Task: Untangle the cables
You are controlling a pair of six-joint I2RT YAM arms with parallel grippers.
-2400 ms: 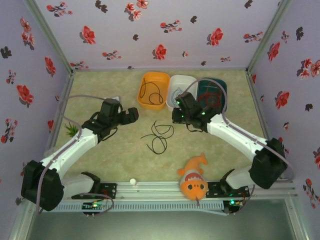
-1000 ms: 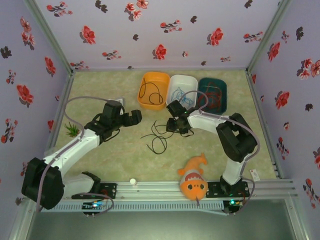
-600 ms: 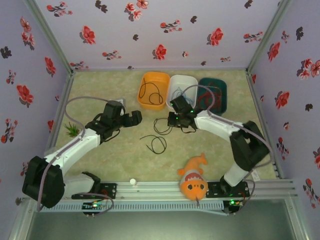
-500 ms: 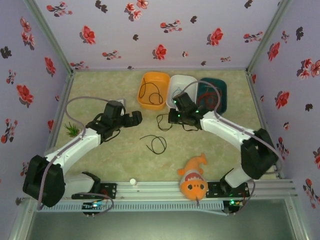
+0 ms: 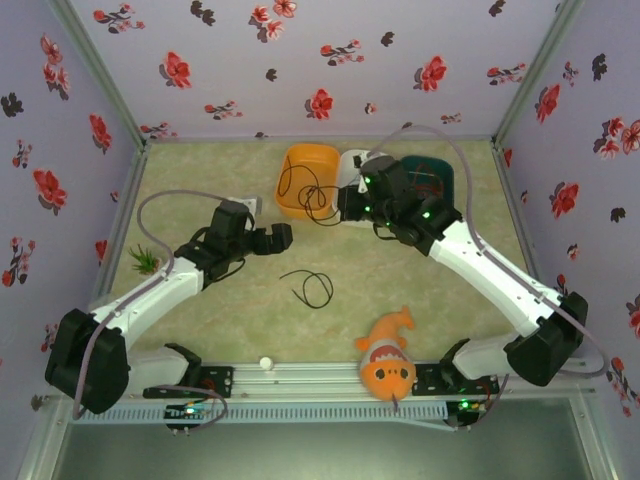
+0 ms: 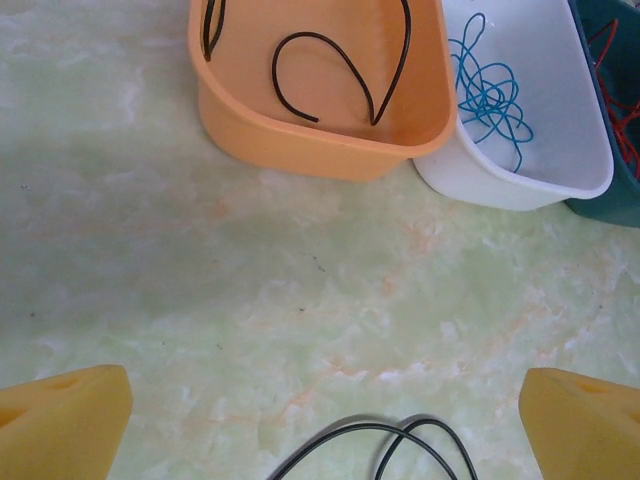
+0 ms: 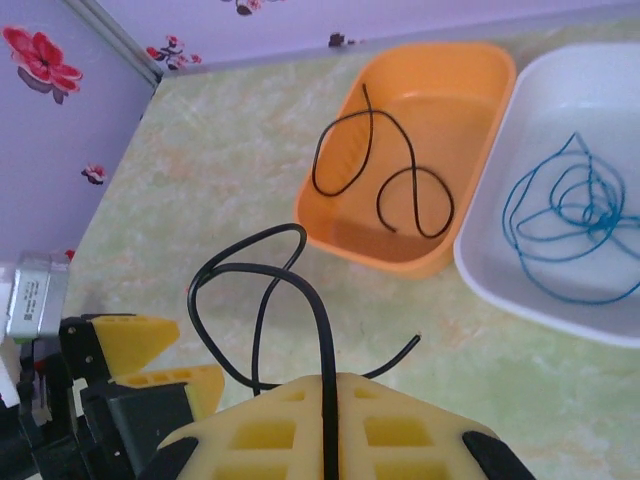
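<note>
Black cable (image 7: 322,350) hangs near orange tray's edge (image 7: 372,250).

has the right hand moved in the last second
Yes. The right hand went toward the far wall, from short of the orange tray to beside its rim, taking a black cable along.

One black cable (image 7: 320,350) hangs looped from the right gripper (image 7: 325,420). A second black cable (image 5: 312,285) lies coiled on the table (image 5: 240,320), a third black cable (image 7: 408,158) in the orange tray (image 7: 380,255). Blue cable (image 7: 560,215): white tray (image 7: 520,285). Red cable (image 6: 625,120): green tray (image 6: 610,205).
</note>
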